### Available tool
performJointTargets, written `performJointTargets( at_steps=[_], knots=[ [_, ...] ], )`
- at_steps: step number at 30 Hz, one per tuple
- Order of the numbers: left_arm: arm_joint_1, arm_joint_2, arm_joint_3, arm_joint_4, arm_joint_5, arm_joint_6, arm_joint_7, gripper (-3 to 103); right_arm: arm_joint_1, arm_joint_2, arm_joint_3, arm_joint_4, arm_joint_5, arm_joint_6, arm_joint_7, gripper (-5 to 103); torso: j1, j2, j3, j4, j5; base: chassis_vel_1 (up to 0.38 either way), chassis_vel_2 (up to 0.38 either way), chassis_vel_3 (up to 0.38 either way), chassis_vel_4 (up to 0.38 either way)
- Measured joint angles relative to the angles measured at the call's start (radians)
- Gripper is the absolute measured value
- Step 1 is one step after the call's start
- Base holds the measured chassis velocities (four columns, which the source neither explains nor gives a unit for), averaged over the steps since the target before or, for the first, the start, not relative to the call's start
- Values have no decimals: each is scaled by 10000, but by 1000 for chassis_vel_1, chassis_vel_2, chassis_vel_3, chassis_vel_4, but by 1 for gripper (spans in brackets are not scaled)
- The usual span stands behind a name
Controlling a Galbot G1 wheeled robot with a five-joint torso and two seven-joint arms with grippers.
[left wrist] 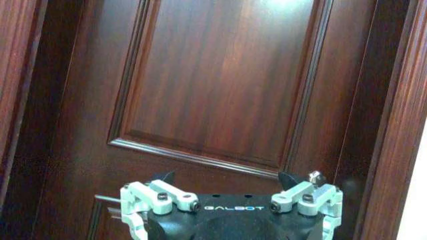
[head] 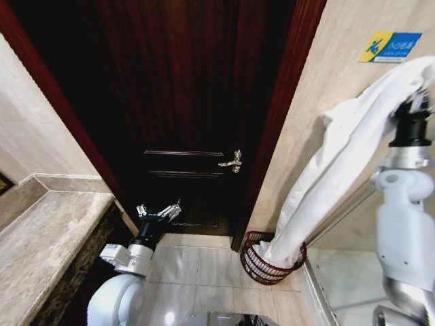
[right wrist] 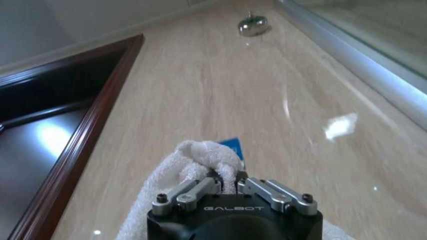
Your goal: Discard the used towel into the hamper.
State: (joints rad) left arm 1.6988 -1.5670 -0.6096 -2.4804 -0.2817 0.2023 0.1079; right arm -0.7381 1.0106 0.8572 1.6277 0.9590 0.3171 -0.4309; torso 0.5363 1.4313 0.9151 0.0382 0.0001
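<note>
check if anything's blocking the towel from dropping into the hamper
Nothing visible blocks it. The towel, pinched in the right gripper, hangs straight down and its lower end already sits inside the hamper.

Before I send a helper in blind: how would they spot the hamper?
Find the dark wooden door; on the tiled floor by its right frame stands the hamper. It is a small round red-brown wire basket, and a white towel trails into it.
</note>
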Motion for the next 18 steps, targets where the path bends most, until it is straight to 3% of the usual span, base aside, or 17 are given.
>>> performJointTargets(
  at_steps=[18],
  knots=[
    [0, 0, 0, 0, 0, 0, 0, 100, -2018, 1024, 439, 391, -287, 303, -349, 8, 0, 0, 0, -1, -1, 0, 0, 0, 0]
  ],
)
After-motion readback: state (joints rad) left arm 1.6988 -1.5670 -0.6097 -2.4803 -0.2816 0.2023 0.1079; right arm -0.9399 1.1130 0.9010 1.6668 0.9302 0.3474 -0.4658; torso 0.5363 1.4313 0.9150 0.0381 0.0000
